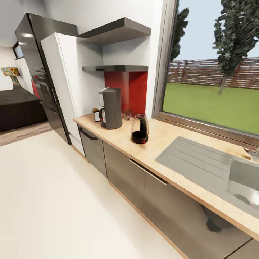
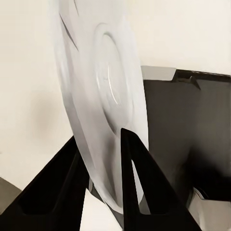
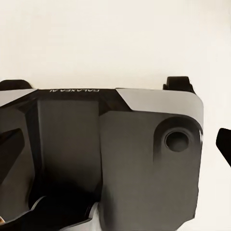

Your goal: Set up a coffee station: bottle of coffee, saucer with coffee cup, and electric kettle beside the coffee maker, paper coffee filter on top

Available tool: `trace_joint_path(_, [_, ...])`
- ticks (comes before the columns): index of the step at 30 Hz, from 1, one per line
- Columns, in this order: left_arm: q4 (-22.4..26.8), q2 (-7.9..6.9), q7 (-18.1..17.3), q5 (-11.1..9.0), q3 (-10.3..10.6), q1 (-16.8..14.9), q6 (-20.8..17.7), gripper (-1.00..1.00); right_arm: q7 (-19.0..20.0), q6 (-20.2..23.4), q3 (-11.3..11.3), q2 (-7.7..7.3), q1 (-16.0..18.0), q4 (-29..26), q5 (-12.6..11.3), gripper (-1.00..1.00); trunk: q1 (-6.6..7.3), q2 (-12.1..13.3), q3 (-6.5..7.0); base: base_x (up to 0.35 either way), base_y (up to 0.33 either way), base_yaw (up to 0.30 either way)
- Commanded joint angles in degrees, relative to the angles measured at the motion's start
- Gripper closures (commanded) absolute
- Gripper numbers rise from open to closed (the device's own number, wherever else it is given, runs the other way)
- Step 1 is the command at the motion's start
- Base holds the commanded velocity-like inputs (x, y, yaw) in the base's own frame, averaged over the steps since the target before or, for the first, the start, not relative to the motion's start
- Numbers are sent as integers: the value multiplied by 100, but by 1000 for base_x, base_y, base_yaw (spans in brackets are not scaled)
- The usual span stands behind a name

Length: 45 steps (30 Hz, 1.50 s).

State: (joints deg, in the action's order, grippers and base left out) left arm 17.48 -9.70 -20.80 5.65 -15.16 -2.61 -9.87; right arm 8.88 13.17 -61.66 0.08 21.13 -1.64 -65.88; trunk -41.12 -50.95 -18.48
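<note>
- Along the frame's diagonal, head view: light wooden kitchen countertop (image 1: 162, 138) running upper left to lower right.
- Tall dark grey coffee maker (image 1: 111, 108) upright at centre left; clear-bodied electric kettle on black base (image 1: 140, 129) near it, centre frame.
- Step in hand, I judge: saucer delivery. Next move calls for levelling the dish and setting it beside the coffee maker.
- Translucent white round saucer (image 2: 103, 103) stands on edge, face sideways, rim pinched by left gripper (image 2: 103, 168).
- Right gripper: fingers' state can't be told.
</note>
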Motion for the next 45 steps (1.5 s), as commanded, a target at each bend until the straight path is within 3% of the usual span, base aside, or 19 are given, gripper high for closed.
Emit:
trace_joint_path(1, [10,1,-39,61,-49,-3,-32,100,17,13,-48,1,6,6,-47,-100,-4,-5,-11,283,236,258])
trace_joint_path(10, [10,-73,-39,85,-33,-3,-33,100,16,17,-48,-15,-2,15,-47,-100,-4,-5,-55,281,238,253])
trace_joint_path(35, [2,-13,-39,85,-40,-3,-24,100,10,1,-46,-42,-35,15,-47,-100,-4,-5,-217,281,238,182])
trace_joint_path(45, [2,-5,-39,85,-40,-3,-24,100,7,-21,-40,-43,-64,15,-56,-100,-4,-5,-231,280,240,8])
